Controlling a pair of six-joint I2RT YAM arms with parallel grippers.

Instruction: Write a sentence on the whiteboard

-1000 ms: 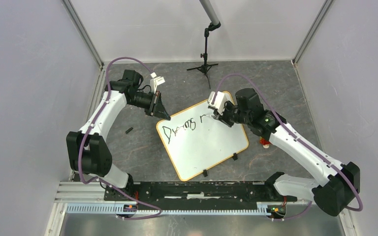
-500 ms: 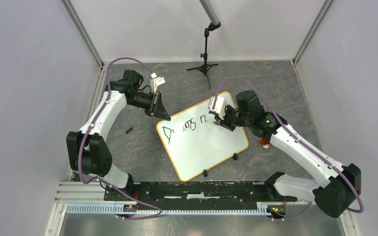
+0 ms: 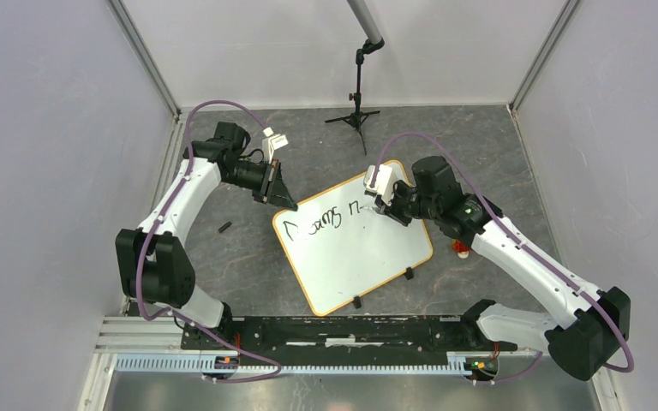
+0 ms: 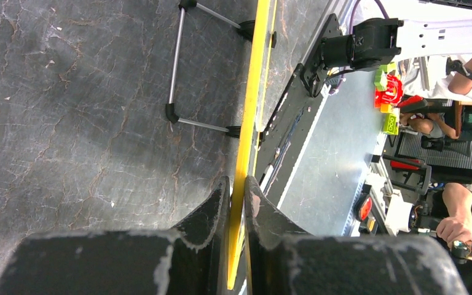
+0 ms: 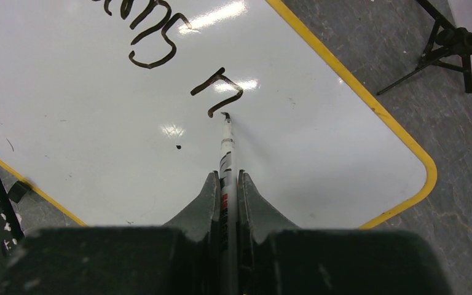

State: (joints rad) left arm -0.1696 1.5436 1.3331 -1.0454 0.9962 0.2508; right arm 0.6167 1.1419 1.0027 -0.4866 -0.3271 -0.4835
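"So, what are you holding?"

"My right gripper (image 5: 227,182) pinches a pen (image 5: 227,147). My left gripper (image 4: 236,187) pinches the yellow rim (image 4: 247,117) of the board (image 3: 368,257). The board stands on legs on the table between my arms, turned a bit."

"Where are the words?"

"The writing (image 3: 324,221) runs along the far side of the board. I read 'Dreams' and then an 'n'. I think most of the sentence is not done yet."

"What can go wrong?"

"If I push down too hard, the pen may slide in my jaws or tip over. If my left pinch slips, the board may scoot and the letters go wobbly. The rim is near on that side too, so the next word may run out of room."

"Which camera helps most?"

"My right wrist one shows the pen tip right at the foot of the 'n'. From above, that tip looks small. But from above I see most of the board and most of the word. My left wrist one shows only the rim edge-on, no letters."
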